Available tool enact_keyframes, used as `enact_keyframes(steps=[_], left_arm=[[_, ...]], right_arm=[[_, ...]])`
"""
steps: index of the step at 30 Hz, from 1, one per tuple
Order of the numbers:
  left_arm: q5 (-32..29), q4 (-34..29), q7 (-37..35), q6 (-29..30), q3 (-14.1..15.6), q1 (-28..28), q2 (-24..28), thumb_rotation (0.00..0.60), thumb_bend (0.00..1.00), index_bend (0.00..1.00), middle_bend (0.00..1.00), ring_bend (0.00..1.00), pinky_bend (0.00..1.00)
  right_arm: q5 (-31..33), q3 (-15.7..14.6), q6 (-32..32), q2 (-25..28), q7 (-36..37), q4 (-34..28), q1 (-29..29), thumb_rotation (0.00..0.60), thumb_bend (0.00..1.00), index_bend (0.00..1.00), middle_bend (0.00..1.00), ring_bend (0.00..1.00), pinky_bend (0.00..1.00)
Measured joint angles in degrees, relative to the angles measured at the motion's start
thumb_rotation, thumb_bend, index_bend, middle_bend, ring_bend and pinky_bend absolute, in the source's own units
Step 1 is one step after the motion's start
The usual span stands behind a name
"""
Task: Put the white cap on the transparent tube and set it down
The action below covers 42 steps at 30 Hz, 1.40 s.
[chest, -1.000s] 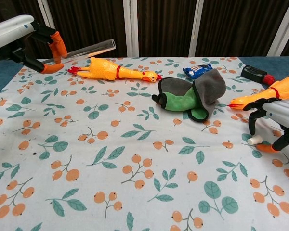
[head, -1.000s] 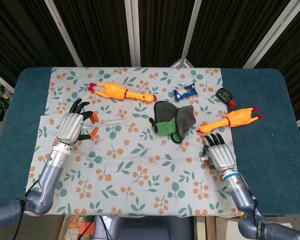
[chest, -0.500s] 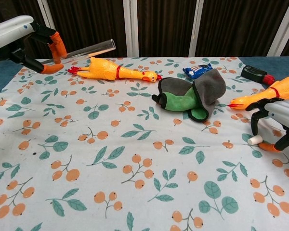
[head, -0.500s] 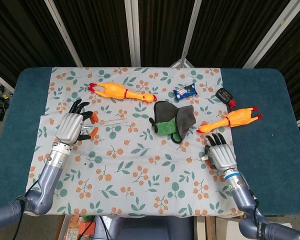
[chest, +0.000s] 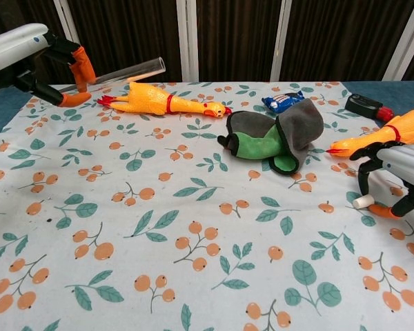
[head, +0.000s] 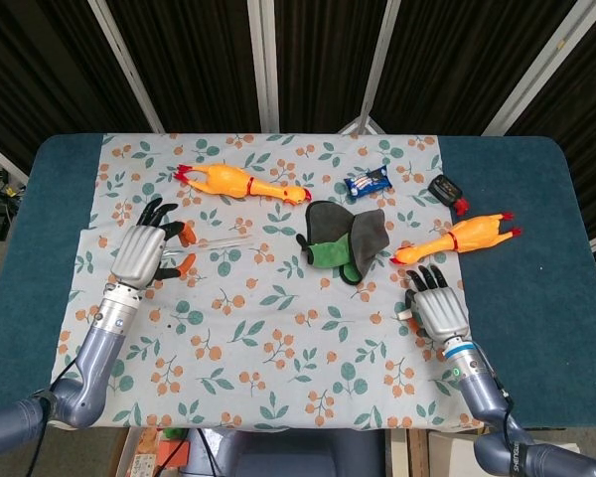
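left hand (chest: 52,58): raised over the left side of the bench, fingers pinched on the transparent tube (chest: 124,72), orange fingertips (chest: 85,65) clamped at the tube's near end
tube: held off the cloth, long axis roughly level, running from the left hand toward centre-right; open end pointing at the middle of the bench, above the tail of one rubber chicken (chest: 167,103)
tube in head view: faint, just right of the left hand (head: 151,248), hard to make out
right hand (chest: 393,181): low over the right side of the cloth, fingers apart and arched down around the white cap (chest: 363,201); nothing gripped as far as i can tell
cap: lying on the floral cloth (chest: 193,227), on its side, sitting between the dark fingers and the orange thumb tip, on the inner side of the right hand; contact with fingers not clear
cap in head view: small white bit at the left edge of the right hand (head: 439,308), cap (head: 405,314)
key relation: cap is right under the right hand, well apart from the tube; the right hand is far nearer, the left is busy
judgement: cap not yet picked; next move likely closes the fingers on it, then carries it left to the tube's open end, cap axis to match the tube's
risk: small cap could roll or slip out
clutter: second chicken (chest: 386,134), grey-green cloth (chest: 276,138), blue wrapper (chest: 283,102), black item (chest: 364,107)
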Motion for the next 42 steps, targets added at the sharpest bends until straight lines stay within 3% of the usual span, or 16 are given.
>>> enact_keyframes(steps=[6, 13, 19, 32, 42], left_arm=[[-0.1, 0.1, -0.2, 0.1, -0.1, 0.2, 0.2, 0.600, 0.80, 0.66, 0.66, 0.14, 0.00], [-0.1, 0.2, -0.3, 0.1, -0.2, 0.2, 0.2, 0.600, 0.80, 0.66, 0.66, 0.14, 0.00], [0.0, 0.1, -0.3, 0.0, -0.3, 0.0, 0.0, 0.600, 0.80, 0.66, 0.66, 0.14, 0.00], [-0.9, 1.5, 0.2, -1.1, -0.9, -1.3, -2.3, 0.600, 0.80, 0.66, 0.66, 0.14, 0.00], [-3.3, 7.5, -0.7, -1.1, -3.3, -3.5, -10.0, 0.600, 0.80, 0.66, 0.66, 0.14, 0.00]], right_arm=[[-0.2, -0.1, 0.1, -0.2, -0.1, 0.1, 0.1, 0.600, 0.40, 0.55, 0.15, 0.01, 0.00], [-0.3, -0.1, 0.3, -0.2, -0.2, 0.1, 0.1, 0.600, 0.40, 0.69, 0.20, 0.01, 0.00], [-1.0, 0.5, 1.6, 0.3, 0.0, -0.3, 0.2, 0.600, 0.41, 0.73, 0.23, 0.02, 0.00], [-2.1, 4.5, 6.4, 2.6, 0.5, -2.2, 1.0, 0.600, 0.41, 0.73, 0.23, 0.02, 0.01], [-3.3, 9.9, 11.4, 2.1, 0.6, -1.9, 3.5, 0.600, 0.41, 0.73, 0.23, 0.02, 0.01]])
